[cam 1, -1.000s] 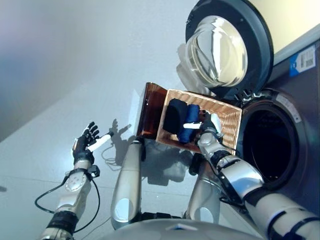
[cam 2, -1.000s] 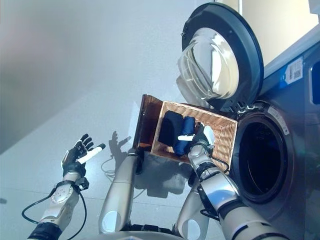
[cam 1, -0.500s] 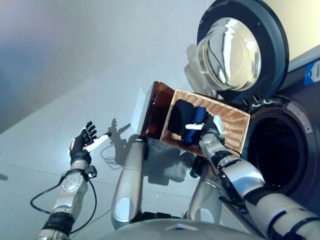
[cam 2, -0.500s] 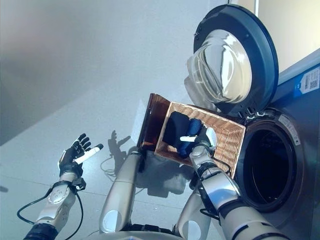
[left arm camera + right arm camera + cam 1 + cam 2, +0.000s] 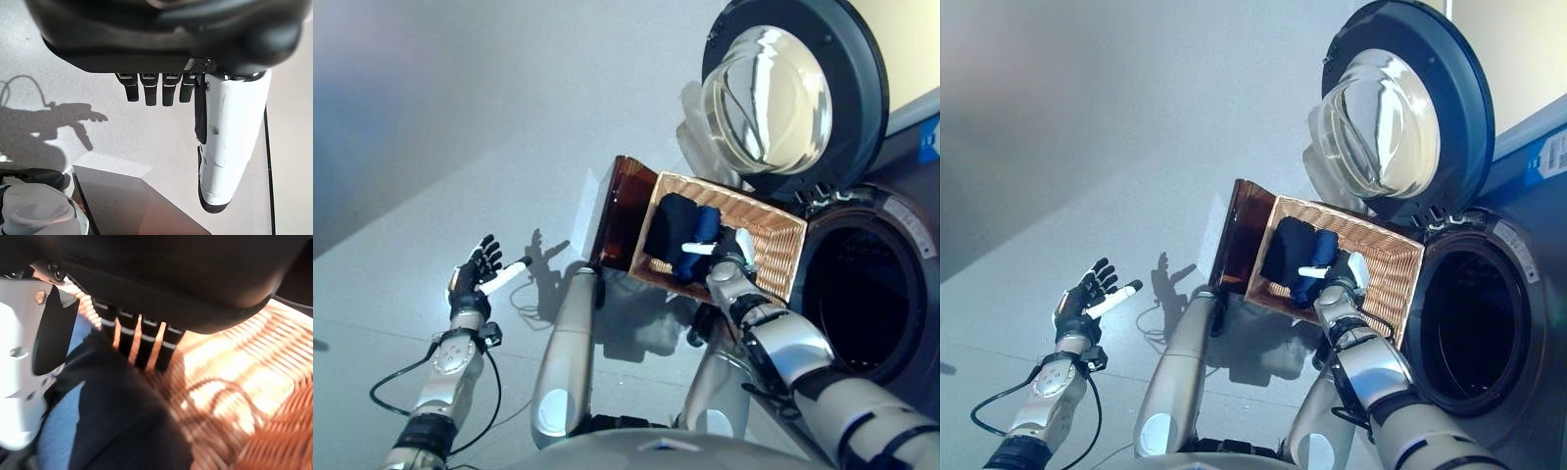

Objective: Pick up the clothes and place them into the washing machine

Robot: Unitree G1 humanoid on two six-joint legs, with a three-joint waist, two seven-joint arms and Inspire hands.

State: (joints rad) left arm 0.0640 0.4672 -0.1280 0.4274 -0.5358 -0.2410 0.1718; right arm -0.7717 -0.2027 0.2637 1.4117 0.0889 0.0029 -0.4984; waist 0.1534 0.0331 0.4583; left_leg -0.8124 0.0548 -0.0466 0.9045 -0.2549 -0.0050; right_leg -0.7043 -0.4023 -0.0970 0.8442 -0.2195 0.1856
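**Right hand in the basket, over the clothes**

Starting at the left, my left hand (image 5: pixel 472 283) is held up over the floor (image 5: pixel 431 147), well away from everything. In its wrist view the fingers (image 5: pixel 149 93) stand fairly straight, the white-covered thumb beside them, and nothing is between them.

Next comes the wicker basket (image 5: pixel 773 240), standing on a stand just in front of the washer (image 5: pixel 1518 255). The dark brown stand shows at the basket's left edge. The clothes (image 5: pixel 671 227) lie in the left half of the basket: 1 black piece against the left wall and 1 blue piece (image 5: pixel 702 230) just beside it.

My right hand (image 5: pixel 729 247) is down inside the basket, at the near edge of the clothes. In its wrist view the fingers (image 5: pixel 139 345) reach down onto the dark cloth and the thumb lies along the blue piece; I cannot tell whether they have closed on anything.

At the right the washer's door (image 5: pixel 1396 108) is swung wide open above the basket, and the drum (image 5: pixel 1469 328) shows dark.
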